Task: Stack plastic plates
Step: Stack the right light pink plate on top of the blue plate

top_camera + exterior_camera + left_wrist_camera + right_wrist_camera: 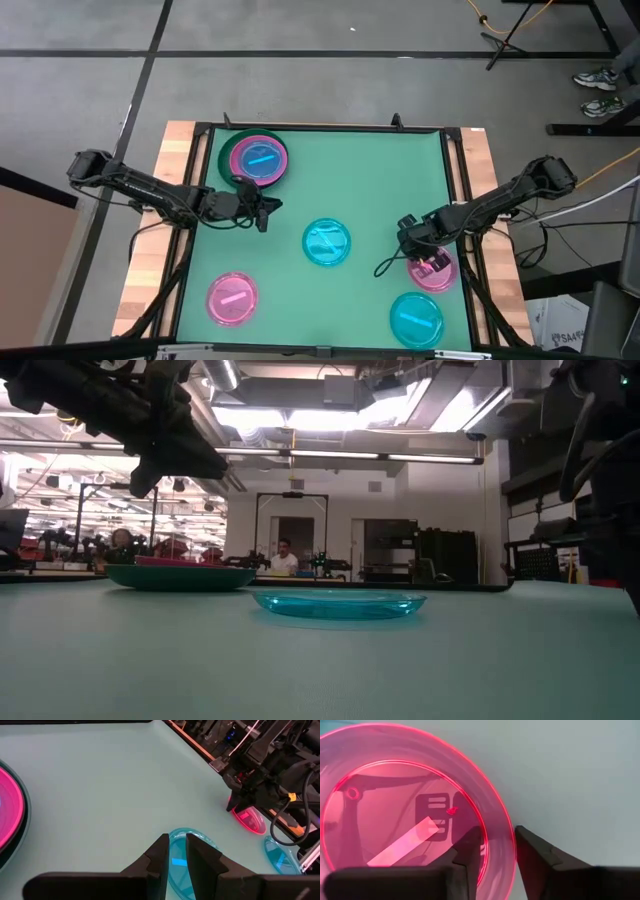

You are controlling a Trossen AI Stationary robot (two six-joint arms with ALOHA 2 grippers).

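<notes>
A stack stands at the table's far left: a dark green plate (pixel 224 158) carries a solid pink plate (pixel 279 150) with a cyan plate (pixel 258 160) on top. The stack (pixel 180 576) also shows in the low view. My left gripper (pixel 264 212) (pixel 178 845) hovers slightly open just nearer than the stack, touching nothing. A cyan plate (pixel 327 243) (pixel 340 603) lies flat at the table's middle. My right gripper (pixel 428 262) (pixel 499 847) is down on a small translucent pink plate (pixel 440 276) (pixel 395 810) at the right side. My right gripper is closing to pinch the translucent pink plate by its sloping rim (pixel 496 827). One finger (pixel 470 850) sits inside the plate and the other (pixel 532 847) outside it. The fingers come from above, almost straight down. The plate is still on the mat.
Another translucent pink plate (pixel 232 299) lies near the left front corner, and a second loose cyan plate (pixel 416 318) lies at the right front. A raised black frame (pixel 330 128) borders the green mat. Bare mat lies between the stack and the right edge.
</notes>
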